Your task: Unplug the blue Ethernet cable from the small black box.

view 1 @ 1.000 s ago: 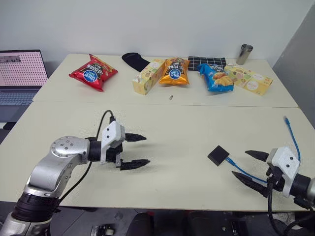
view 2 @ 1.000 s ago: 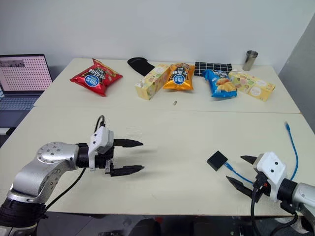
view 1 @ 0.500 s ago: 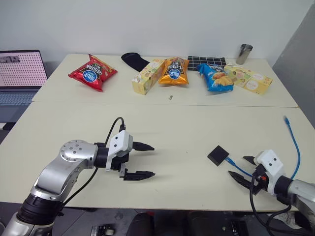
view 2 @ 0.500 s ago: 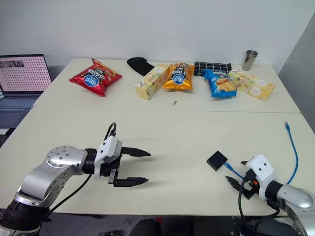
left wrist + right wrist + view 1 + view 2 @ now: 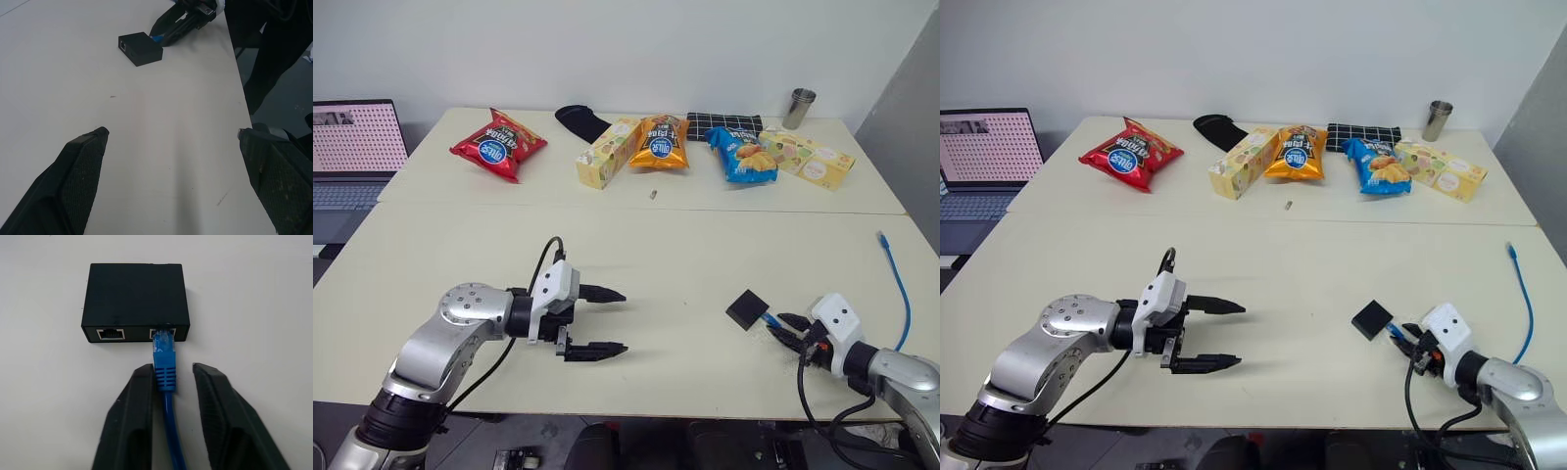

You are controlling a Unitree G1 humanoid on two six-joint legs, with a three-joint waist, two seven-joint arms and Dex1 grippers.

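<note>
The small black box (image 5: pixel 746 308) lies flat on the cream table near the front right. The blue Ethernet cable (image 5: pixel 164 357) is plugged into one of its two ports and runs back past my right arm to a loose end (image 5: pixel 882 238) near the table's right edge. My right gripper (image 5: pixel 781 326) sits just to the right of the box with its fingers (image 5: pixel 139 396) closed down around the cable's boot. One finger rests against the boot and a sliver of table shows beside the other. My left gripper (image 5: pixel 625 320) hovers wide open and empty over the table's front middle, pointing towards the box (image 5: pixel 140 48).
Along the far side lie a red snack bag (image 5: pixel 499 145), a yellow box (image 5: pixel 606 153), an orange bag (image 5: pixel 660 142), a blue bag (image 5: pixel 740 154), a flat carton (image 5: pixel 808 157), a metal cup (image 5: pixel 800 108), dark cloths and a small loose piece (image 5: pixel 653 194). A laptop (image 5: pixel 357 147) stands at the left.
My right gripper has moved left and down to just right of the box, and its fingers have closed from wide open around the blue cable. The left gripper stays open.
</note>
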